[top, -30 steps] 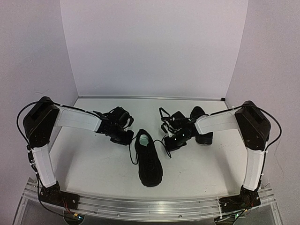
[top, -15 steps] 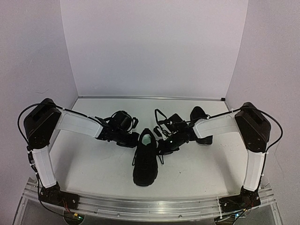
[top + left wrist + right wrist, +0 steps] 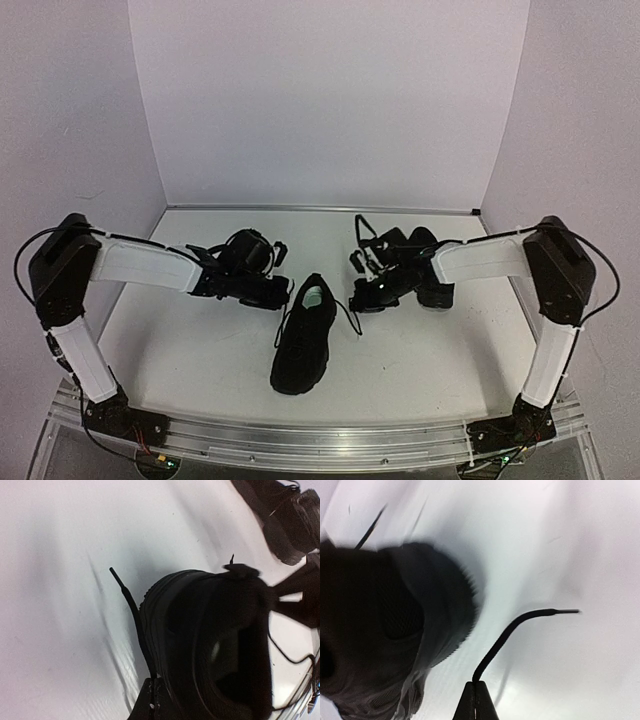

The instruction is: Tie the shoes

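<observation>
Now the left gripper (image 3: 283,297), shut on the left lace (image 3: 131,605), and the right gripper (image 3: 357,300), shut on the right lace (image 3: 510,630), draw apart again, swinging the mid-table near shoe (image 3: 300,345) toe-leftward, with tying seemingly barely begun and the second shoe (image 3: 438,292) behind the right arm (image 3: 480,260).

Overhead; wrist close-ups, apparently sharing shoe (image 3: 303,340)

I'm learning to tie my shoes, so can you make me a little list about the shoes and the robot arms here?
near shoe: in the middle, untied, pale green insole showing
far shoe: partly hidden behind the right arm
left jaws: shut on the left lace, below its tip
right jaws: shut on the right lace, below its tip
bow: none yet
</observation>
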Controlling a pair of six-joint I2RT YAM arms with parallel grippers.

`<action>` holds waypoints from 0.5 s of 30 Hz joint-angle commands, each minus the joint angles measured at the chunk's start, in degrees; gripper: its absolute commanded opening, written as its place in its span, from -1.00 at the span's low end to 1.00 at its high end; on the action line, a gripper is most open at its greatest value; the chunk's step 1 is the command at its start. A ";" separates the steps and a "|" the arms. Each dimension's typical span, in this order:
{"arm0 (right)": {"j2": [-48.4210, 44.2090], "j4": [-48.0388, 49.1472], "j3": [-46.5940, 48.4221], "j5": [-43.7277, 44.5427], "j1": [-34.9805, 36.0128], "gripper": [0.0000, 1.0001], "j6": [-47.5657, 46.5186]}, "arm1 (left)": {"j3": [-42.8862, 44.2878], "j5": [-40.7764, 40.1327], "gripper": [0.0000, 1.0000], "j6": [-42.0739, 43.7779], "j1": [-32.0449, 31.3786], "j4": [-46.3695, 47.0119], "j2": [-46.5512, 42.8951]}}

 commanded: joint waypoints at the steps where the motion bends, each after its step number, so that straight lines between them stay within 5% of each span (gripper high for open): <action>1: -10.63 -3.30 1.40 7.78 -3.09 -1.00 -2.80 | -1.32 -4.03 -1.00 5.73 -0.04 -3.51 -14.30; 10: -15.07 -9.12 10.13 9.64 -3.68 -1.00 -5.35 | -4.43 9.23 -1.00 15.02 -0.61 -6.02 -27.66; 15: -14.98 -9.23 14.51 1.84 -3.66 -1.00 -5.20 | -3.81 16.14 -1.00 18.95 -4.35 -5.52 -29.86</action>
